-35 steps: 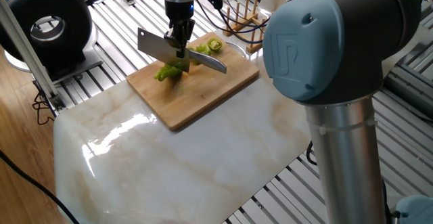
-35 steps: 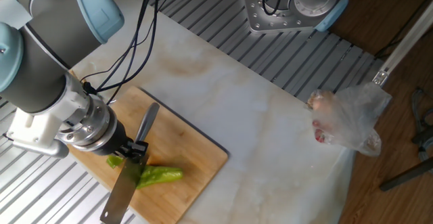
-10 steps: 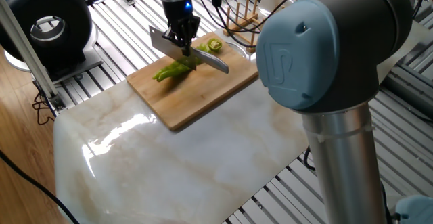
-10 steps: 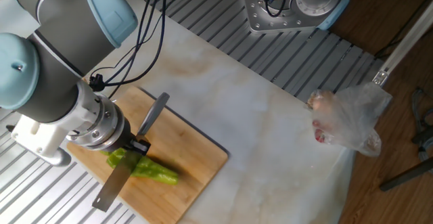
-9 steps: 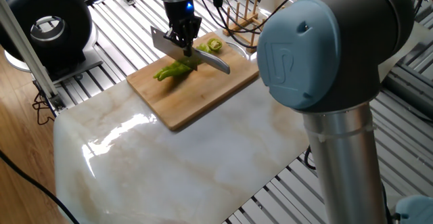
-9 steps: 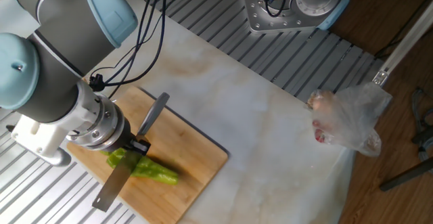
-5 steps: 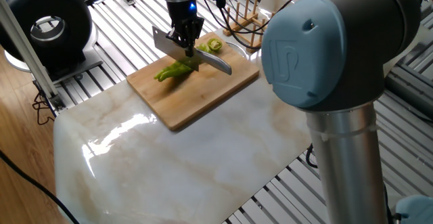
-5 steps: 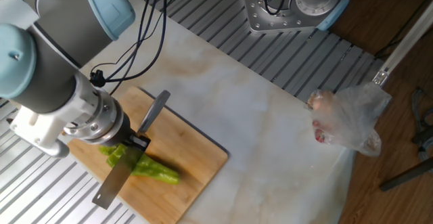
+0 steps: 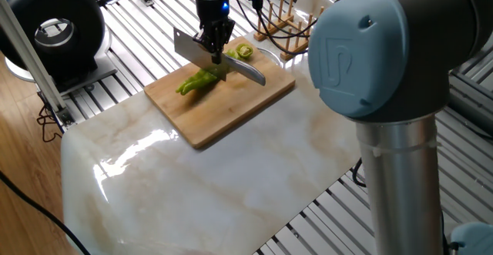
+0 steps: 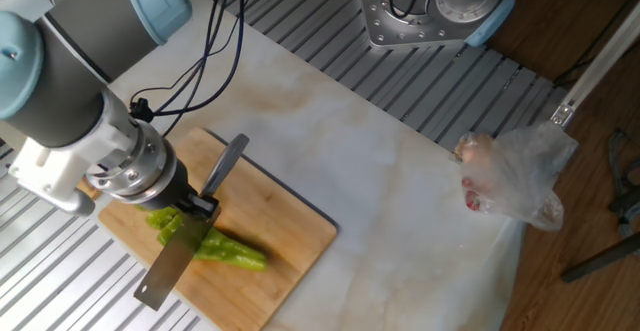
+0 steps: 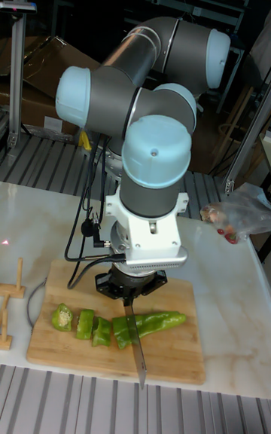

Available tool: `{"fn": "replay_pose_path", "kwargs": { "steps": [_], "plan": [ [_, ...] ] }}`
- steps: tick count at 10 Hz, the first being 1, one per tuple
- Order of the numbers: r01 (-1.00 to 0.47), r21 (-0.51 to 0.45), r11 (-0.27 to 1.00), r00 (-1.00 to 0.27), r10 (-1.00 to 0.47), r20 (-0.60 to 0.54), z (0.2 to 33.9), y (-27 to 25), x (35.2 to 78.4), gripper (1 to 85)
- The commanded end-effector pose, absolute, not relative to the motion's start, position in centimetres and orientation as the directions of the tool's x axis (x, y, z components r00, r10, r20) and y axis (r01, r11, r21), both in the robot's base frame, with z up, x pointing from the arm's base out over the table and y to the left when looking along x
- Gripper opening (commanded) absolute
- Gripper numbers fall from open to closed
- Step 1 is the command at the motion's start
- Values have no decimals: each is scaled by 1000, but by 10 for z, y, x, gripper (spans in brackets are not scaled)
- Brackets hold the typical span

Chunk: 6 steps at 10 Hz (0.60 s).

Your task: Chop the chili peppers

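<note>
Single-arm workstation with a wooden cutting board point(image 9: 223, 101) lying on a pale marble tabletop point(image 9: 200, 186). The claw point(image 9: 214, 48) points straight down over the board and is clenched on the top of a knife's blade, next to the handle; the blade hangs edge-down across the chili pepper point(image 11: 154, 323); whether the edge touches the pepper cannot be told. The uncut, tapered length of the pepper lies on the board to one side of the blade. On the blade's other side, a row of cut green pieces point(image 11: 84, 323) sits on the board, the farthest being a ring-like slice point(image 9: 244, 52) near the board's edge. A small wooden rack point(image 9: 283, 25) stands just beside the board, off the side nearest the ring-like slice. A clear plastic bag point(image 10: 515, 176) holding something red rests at the tabletop's edge, well apart from the board. The arm's grey and light-blue joints point(image 11: 154, 155) rise directly above the board in the tall fixed view.
</note>
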State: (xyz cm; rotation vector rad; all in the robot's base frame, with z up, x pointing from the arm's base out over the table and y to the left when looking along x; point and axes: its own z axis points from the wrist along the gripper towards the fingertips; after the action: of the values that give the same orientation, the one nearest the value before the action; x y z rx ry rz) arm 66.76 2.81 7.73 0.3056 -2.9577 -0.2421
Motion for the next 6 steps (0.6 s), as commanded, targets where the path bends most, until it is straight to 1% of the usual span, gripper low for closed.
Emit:
{"fn": "replay_pose_path", "kwargs": {
  "steps": [1,6],
  "plan": [
    [-195,211,958,-968,-223,119,78,31,668,13],
    [-216,259,941,-966,-245,84,77,33,669,13]
  ]
}}
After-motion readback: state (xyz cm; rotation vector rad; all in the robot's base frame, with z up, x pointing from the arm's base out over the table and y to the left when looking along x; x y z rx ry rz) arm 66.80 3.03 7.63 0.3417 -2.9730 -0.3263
